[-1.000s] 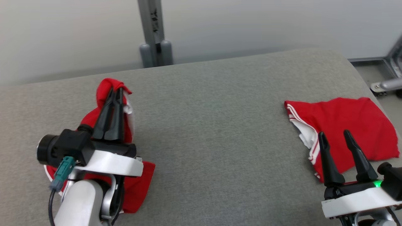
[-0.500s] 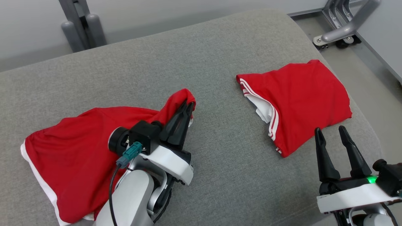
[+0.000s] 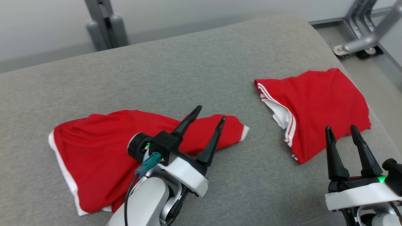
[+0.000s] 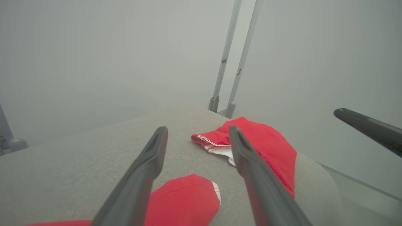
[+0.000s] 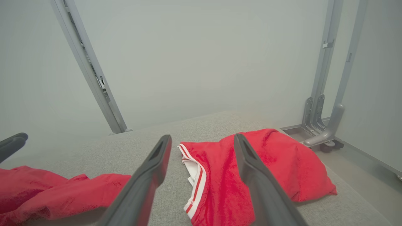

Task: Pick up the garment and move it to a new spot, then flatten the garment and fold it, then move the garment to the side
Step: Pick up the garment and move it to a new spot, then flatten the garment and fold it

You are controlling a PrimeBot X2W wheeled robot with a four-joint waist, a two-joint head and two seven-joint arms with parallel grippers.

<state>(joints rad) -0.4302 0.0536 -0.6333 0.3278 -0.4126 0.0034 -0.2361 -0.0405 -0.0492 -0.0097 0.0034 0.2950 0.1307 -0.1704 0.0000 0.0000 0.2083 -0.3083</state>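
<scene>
OK, status. My left end effector (image 3: 210, 113) is open: both fingers spread wide, nothing pinched between them. It sits over the right-hand end of the garment (image 3: 103, 141), fingers pointing up and to the right across the bench (image 3: 188, 69). I can't tell whether the fingers touch the cloth.

The garment lies on the left half of the grey bench, spread out mostly flat but rumpled. It is red, with white trim along its left edge and a white-edged corner at its right tip. In the left wrist view that corner lies low between my two fingers.

My right end effector (image 3: 341, 128) is open too and holds nothing. In the head view its fingertips sit just at the near edge of a second red garment (image 3: 320, 100). That one lies on the right side of the bench, close to the bench's right edge. It has white stripes down its left side and white lining showing there. The two garments are well apart, with bare grey surface between them.

A grey metal post (image 3: 106, 28) stands behind the bench.
</scene>
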